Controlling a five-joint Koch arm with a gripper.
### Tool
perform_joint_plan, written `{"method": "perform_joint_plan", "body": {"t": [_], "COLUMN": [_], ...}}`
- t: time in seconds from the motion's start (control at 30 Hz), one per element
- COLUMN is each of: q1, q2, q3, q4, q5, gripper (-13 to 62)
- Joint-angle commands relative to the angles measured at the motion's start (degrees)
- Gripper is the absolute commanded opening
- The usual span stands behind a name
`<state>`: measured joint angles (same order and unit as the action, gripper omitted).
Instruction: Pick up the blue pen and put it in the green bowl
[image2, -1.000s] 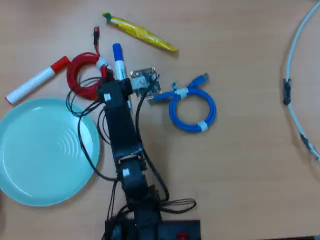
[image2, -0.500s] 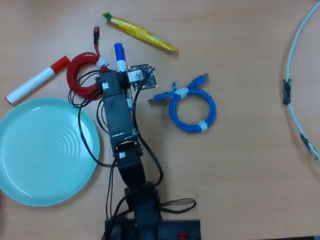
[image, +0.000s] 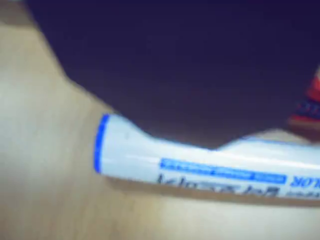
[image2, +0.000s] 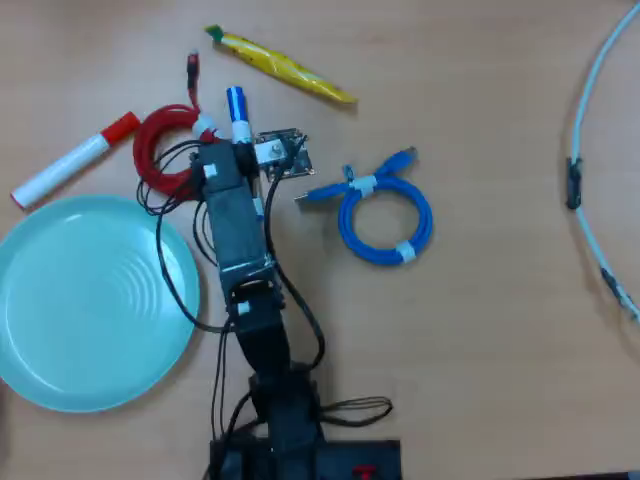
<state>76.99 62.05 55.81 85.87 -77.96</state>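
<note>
The blue pen (image2: 238, 118) lies on the wooden surface (image2: 480, 330), its blue cap pointing to the top of the overhead view and its lower barrel hidden under the arm's head. The gripper (image2: 240, 160) sits right over that hidden part; its jaws cannot be made out from above, so whether they are apart or clamped on the pen cannot be told. In the blurred wrist view the pen (image: 200, 165) runs across the frame, blue tail end to the left, under a dark shape that may be a gripper jaw. The green bowl (image2: 85, 300) rests at the left of the overhead view, well apart from the pen. A coiled red cable (image2: 160, 150) lies just beside the pen, between it and a red-capped marker (image2: 70, 160).
</note>
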Motion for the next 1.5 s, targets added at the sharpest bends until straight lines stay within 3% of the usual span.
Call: {"method": "perform_joint_plan", "body": {"t": [0.0, 0.4, 0.77, 1.47], "q1": [0.0, 2.0, 6.7, 6.3], "q2": [-0.1, -4.9, -8.0, -14.2], "q3": [-5.9, -7.8, -8.5, -7.7], "q4": [1.2, -5.6, -8.6, -8.5], "q5": [-0.9, 3.7, -3.5, -2.9], "gripper": [41.7, 42.1, 42.2, 41.9]}}
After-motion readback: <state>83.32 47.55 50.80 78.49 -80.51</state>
